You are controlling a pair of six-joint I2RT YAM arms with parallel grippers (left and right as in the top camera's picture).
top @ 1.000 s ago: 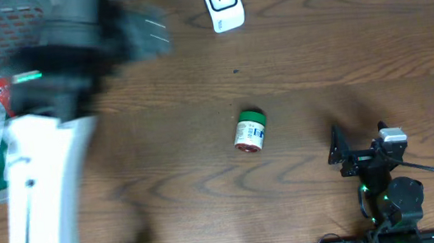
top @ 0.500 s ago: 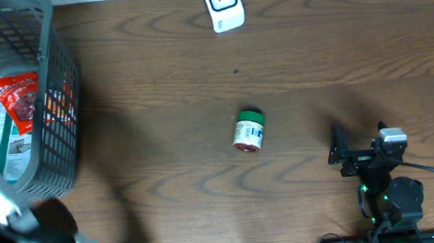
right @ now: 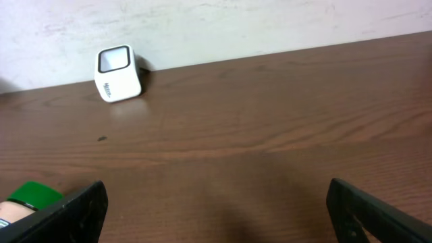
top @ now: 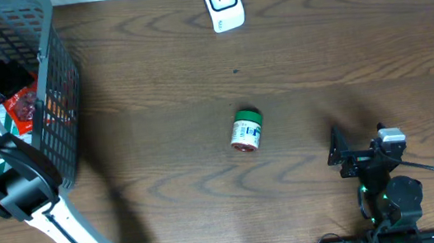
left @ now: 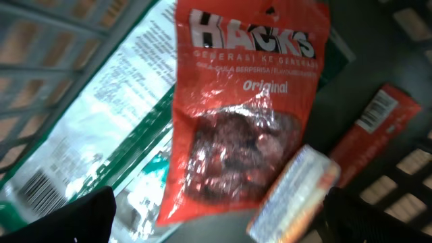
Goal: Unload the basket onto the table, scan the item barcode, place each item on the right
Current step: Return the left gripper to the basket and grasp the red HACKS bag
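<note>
Reaching down into the grey mesh basket [top: 57, 66] at the table's left edge, the left arm [top: 20, 175] had swung there within the last second; a second earlier it was a blur over the wooden table [top: 157, 104] beside the basket. That move suggested the job was at its picking stage, with nothing yet lifted or shown to the white barcode scanner [top: 222, 3], which stood at the far edge of the table, well apart from both arms.

The left gripper [left: 216, 226] hung with its jaws spread wide and empty. Its two dark fingers [left: 81, 216] framed the lower corners of the wrist view. Between and just above them lay a red Hacks Original candy bag [left: 250, 128], label up, probably the item to be scanned (that is a judgement). It lay on top of a green-and-white packet [left: 115, 128] with a barcode at its lower left. A foil-wrapped bar [left: 293, 192] touched the bag's lower right corner, and a red box [left: 374, 128] lay beyond it. Whether the fingers touched the bag could not be told.

The right gripper [right: 216, 223] had not moved; it waited wide open and empty near the table's front edge. A green-lidded jar [top: 247, 130] lay on its side mid-table, to that gripper's left, untouched
</note>
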